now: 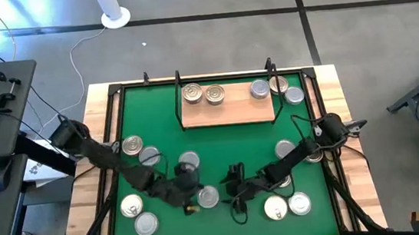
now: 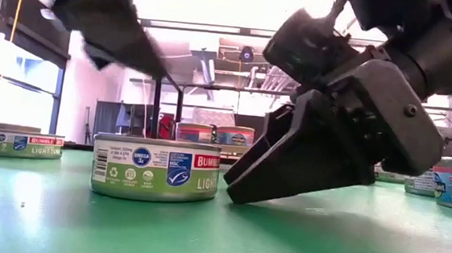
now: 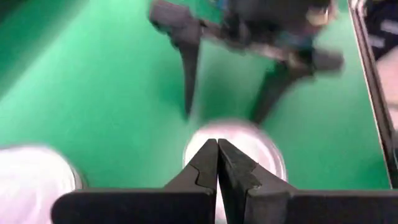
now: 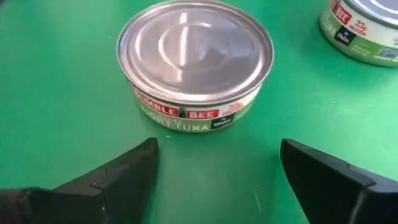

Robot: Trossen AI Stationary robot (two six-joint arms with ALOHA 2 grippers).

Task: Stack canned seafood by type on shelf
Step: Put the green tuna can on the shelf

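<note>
- Step in hand, as I read it: right arm lining up a grasp on the flat round silver-lidded tuna can with the green-and-white label (image 4: 194,65), which sits on the green mat (image 1: 220,143) near the middle of the surface's front edge.
- Right gripper (image 4: 217,171): jaws spread wide, 1 finger either side of the approach line, can just beyond the tips, not touching, nothing held.
- Low view: the right gripper's fingers slope down almost to the mat, just beside the can.
- Left gripper (image 3: 217,163): jaws fully shut, empty, tips poised over the same can's lid; can't tell if they touch it.
- Light tan wooden shelf with thin black uprights (image 1: 228,112) sits at the surface's far edge; 3 cans on it: 2 gold-lidded at its left end (image 1: 203,94), 1 silver-lidded at its right end (image 1: 268,89).
- Other loose cans are spread over the mat toward the left and right edges, so the sort is at an early stage.
- Next move calls for: right jaws forward until they straddle the can's wall, close square across it, lift clear, carry to the silver-lid end of the shelf.
- Risk: the left gripper crowds the can; it should clear out first.
</note>
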